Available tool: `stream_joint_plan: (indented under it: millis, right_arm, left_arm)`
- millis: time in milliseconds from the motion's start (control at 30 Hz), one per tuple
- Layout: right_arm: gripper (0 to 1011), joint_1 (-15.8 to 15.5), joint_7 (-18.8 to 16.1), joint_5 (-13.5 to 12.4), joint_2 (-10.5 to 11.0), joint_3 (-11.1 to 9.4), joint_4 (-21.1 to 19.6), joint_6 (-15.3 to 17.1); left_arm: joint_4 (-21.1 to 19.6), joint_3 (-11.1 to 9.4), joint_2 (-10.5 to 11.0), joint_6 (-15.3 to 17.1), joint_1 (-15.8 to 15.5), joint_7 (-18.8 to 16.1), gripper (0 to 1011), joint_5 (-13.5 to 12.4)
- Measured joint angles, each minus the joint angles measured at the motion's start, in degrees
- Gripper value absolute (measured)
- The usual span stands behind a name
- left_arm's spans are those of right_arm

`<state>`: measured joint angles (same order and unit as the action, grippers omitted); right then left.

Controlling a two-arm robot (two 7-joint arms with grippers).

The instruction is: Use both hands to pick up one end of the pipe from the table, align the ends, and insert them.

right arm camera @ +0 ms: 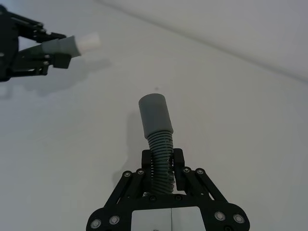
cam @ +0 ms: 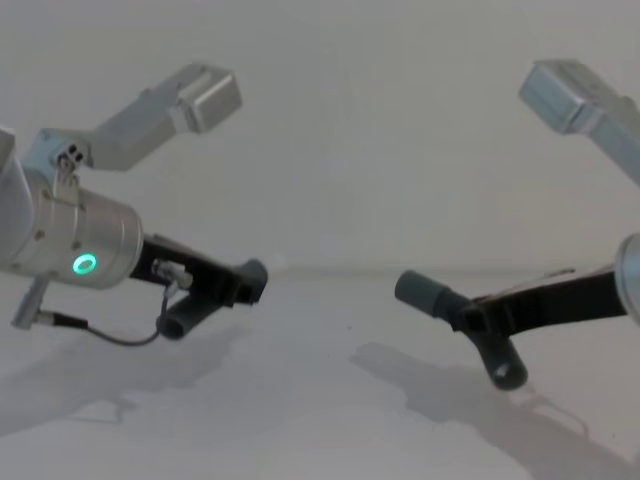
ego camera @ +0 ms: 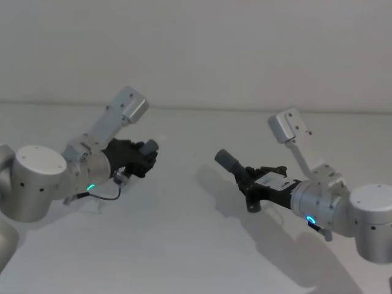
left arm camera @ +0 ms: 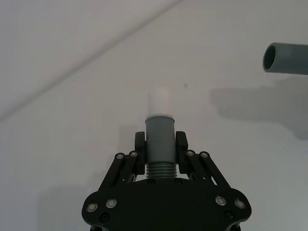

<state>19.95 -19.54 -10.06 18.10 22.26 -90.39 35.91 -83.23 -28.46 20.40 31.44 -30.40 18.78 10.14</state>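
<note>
Both pieces of the pipe are held above the table, with a gap between their ends. My left gripper is shut on one dark-grey piece. Its narrow end with a pale ring sticks out past the fingers. My right gripper is shut on the ribbed part of the other piece. That piece's wider sleeve end points toward the left gripper. The two ends face each other roughly, offset and apart.
The off-white table spreads wide beneath both arms, with only the arms' shadows on it. A pale wall rises behind the table's far edge. The silver elbows stand above the grippers.
</note>
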Motion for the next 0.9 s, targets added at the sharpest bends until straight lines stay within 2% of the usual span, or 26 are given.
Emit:
stream_joint_plan:
  millis: [133, 333, 600, 900]
  right_arm:
    - [262, 0.0, -3.2, -0.5, 2.2, -0.1, -0.2, -3.6]
    - [262, 0.2, -7.2, -0.9, 5.3, 0.0, -0.4, -7.2]
    - [262, 0.6, -13.7, -1.1, 10.5, 0.8, -0.8, -13.3]
    - [262, 0.7, -17.5, 0.2, 15.0, 2.0, -2.0, -19.1]
  left_arm:
    - [-0.6, -0.1, 0.8, -2.1, -0.2, 1.2, 355, -0.3]
    - [-1.3, -0.1, 2.7, -5.9, -0.4, 4.2, 355, -0.4]
    - [-1.7, 0.1, 5.5, -10.9, -0.2, 9.2, 355, 0.9]
    - [-1.4, -0.1, 8.5, -15.2, -0.7, 16.0, 355, 2.8]
